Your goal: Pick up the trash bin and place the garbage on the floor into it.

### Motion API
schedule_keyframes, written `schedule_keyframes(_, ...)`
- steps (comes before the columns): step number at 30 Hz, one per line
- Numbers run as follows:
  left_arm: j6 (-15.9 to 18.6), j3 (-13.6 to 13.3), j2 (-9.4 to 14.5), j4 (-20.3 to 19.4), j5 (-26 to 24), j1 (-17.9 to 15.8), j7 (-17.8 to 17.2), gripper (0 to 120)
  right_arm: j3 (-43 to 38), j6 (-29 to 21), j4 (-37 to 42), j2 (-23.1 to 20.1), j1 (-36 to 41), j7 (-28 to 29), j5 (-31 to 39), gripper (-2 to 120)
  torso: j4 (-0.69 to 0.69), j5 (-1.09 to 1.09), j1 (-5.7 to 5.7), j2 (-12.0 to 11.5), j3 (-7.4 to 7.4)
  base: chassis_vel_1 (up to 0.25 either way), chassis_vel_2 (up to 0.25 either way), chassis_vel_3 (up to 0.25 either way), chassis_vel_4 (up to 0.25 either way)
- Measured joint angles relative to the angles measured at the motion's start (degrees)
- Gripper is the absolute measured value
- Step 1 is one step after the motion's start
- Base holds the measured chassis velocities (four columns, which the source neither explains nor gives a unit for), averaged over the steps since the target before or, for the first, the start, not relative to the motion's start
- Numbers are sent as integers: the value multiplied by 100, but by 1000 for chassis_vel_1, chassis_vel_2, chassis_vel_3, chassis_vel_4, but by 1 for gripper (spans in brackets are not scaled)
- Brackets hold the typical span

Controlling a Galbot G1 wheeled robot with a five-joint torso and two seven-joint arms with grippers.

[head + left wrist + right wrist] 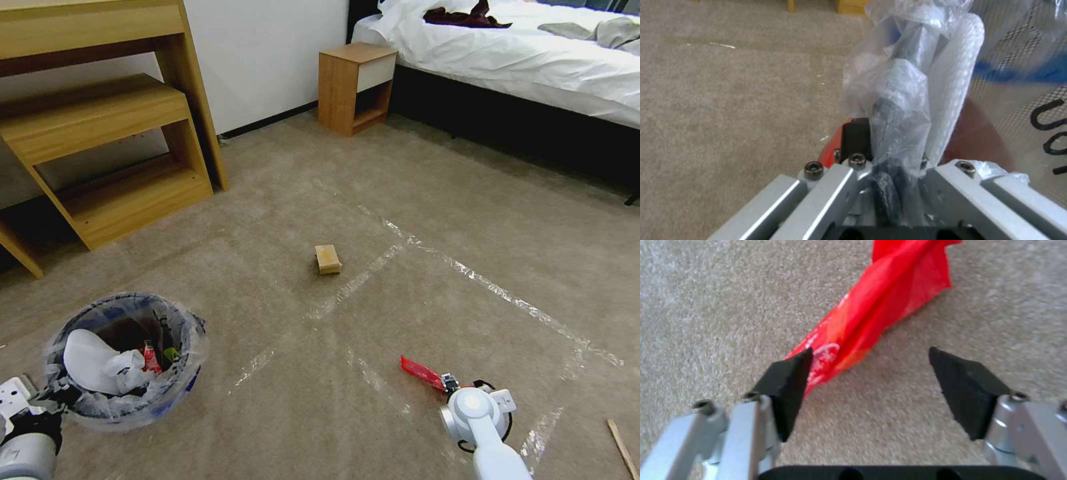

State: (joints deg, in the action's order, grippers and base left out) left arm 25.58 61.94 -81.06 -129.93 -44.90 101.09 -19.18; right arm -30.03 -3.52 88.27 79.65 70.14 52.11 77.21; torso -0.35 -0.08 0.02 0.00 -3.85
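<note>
The trash bin (175, 319), lined with a crinkled clear bag, sits at the lower left and holds a white slipper and red scraps. My left gripper (41, 402) is shut on its near rim. The left wrist view shows that gripper (893, 146) clamped on the bagged rim of the trash bin (1018, 66). A red wrapper (421, 372) lies on the floor (280, 400), with my right gripper (451, 385) at its near end. In the right wrist view the right gripper (870, 351) is open, and the red wrapper (889, 296) touches one pad. A tan box (327, 259) lies mid-floor. A thin stick (622, 448) lies at the far right.
A wooden desk with shelves (113, 133) stands at the back left. A wooden nightstand (353, 83) and a bed (520, 60) are at the back right. Shiny tape strips (493, 290) cross the carpet.
</note>
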Motion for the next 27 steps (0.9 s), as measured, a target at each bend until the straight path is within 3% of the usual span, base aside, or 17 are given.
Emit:
schedule_keyframes(6, -28, -12, -40, -6, 18, 9, 12, 0, 107, 59, -297, 8, -231, -90, -141, 51, 0, 0, 0, 0, 0, 0, 0, 0, 0)
schedule_keyframes(12, -32, -41, -77, -56, 34, 10, 18, 0, 163, 96, -488, 2, -344, -155, -239, 45, 0, 0, 0, 0, 0, 0, 0, 0, 0)
schedule_keyframes(25, -60, -78, -137, -77, 91, 14, 35, 0, 349, 140, -634, -39, -359, -281, -473, 0, 0, 0, 0, 0, 0, 0, 0, 0, 0)
schedule_keyframes(27, -61, -78, -137, -79, 92, 16, 35, 0, 367, 152, -660, -39, -362, -298, -505, 0, 0, 0, 0, 0, 0, 0, 0, 0, 0)
